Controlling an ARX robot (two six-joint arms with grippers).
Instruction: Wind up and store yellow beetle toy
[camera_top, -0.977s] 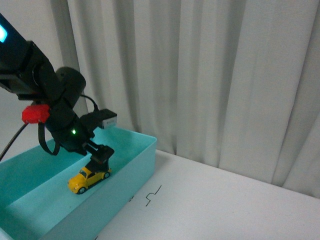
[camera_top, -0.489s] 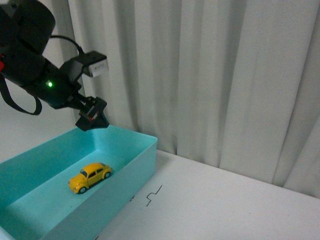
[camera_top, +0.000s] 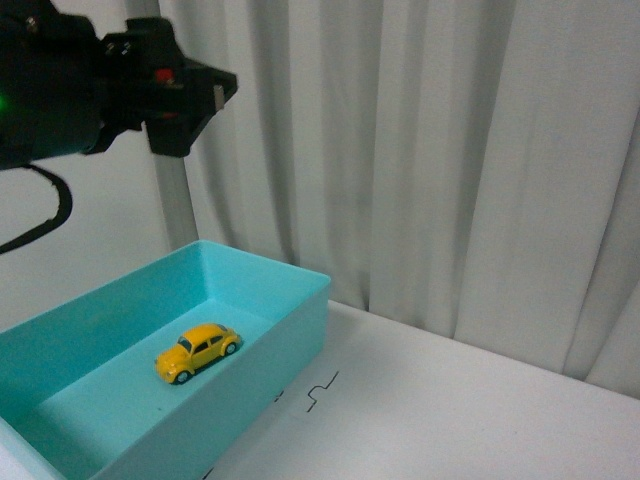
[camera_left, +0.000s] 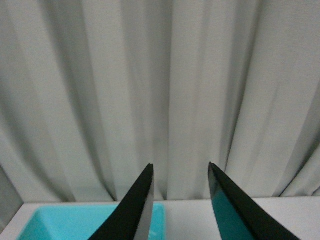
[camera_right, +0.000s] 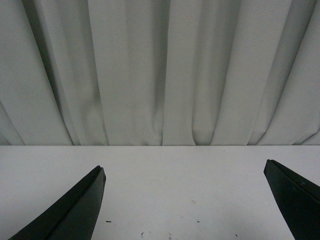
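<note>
The left gripper hangs high above the teal bin, over its far left part and well clear of its rim, with a green light glowing on the black arm behind it. In the left wrist view its two dark fingers stand a modest gap apart with nothing between them, and a corner of the bin shows below them against the curtain. The yellow beetle toy sits on its wheels on the floor of the bin, about midway between the near and far long walls, touching neither wall and free of any gripper. Just right of the bin's near right wall a small black stepped mark lies on the white table. Behind the bin hangs a pale pleated curtain. The right gripper appears only in its own wrist view, its fingers spread wide over bare table, holding nothing
</note>
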